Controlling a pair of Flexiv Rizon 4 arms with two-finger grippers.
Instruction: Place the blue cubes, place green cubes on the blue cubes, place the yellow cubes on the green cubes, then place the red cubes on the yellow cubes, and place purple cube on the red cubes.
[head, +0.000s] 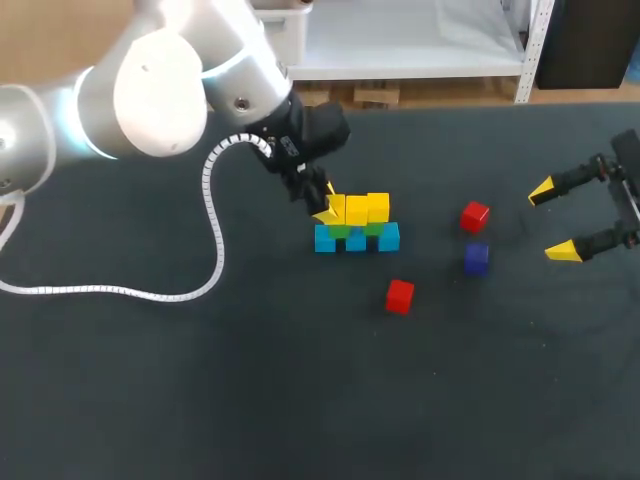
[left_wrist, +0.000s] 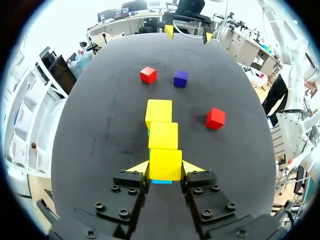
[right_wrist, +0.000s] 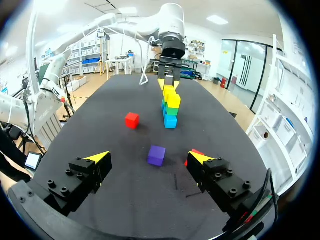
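**Yellow cube pinched at the end of the stack**

The left gripper has its fingers pressed flat against two opposite sides of a yellow cube. The cube is at the near end of a row of three yellows, above the green cubes and blue cubes. It looks light, rigid and smooth-faced. A square pinch at mid-height should hold it, though a skewed one could twist it or nudge the stack. The right gripper hangs wide open and empty near the purple cube and red cubes loose on the surface.

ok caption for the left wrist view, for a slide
Left claw shut on the nearest yellow cube; two red cubes and a purple cube lie beyond.
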